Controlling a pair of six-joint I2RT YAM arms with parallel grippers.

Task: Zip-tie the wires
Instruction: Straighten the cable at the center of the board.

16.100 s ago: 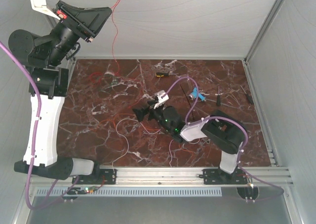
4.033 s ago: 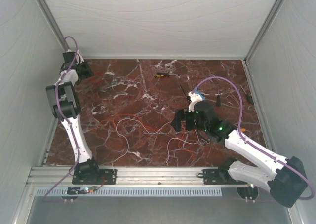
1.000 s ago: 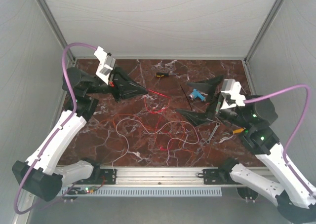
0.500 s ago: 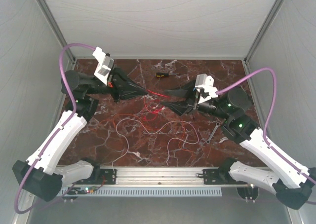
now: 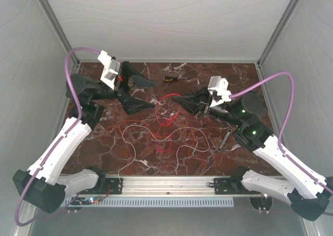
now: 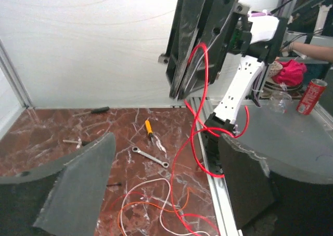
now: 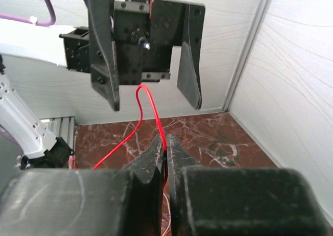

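Thin white, red and orange wires [image 5: 156,134] curl in loose loops on the dark red marble counter [image 5: 104,142]. Above them, the left pincer [image 5: 147,94] stands spread. One red strand [image 7: 143,86] rises off the pile to the right pincer [image 5: 176,97] - pressed together on it. A silver spanner [image 5: 223,141] lies further right.

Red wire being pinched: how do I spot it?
Look at the dark red marble table between the two arms. There, the right gripper is shut on a thin red wire that loops downward. The thin white wire and orange wire lie flat; only this one is lifted.
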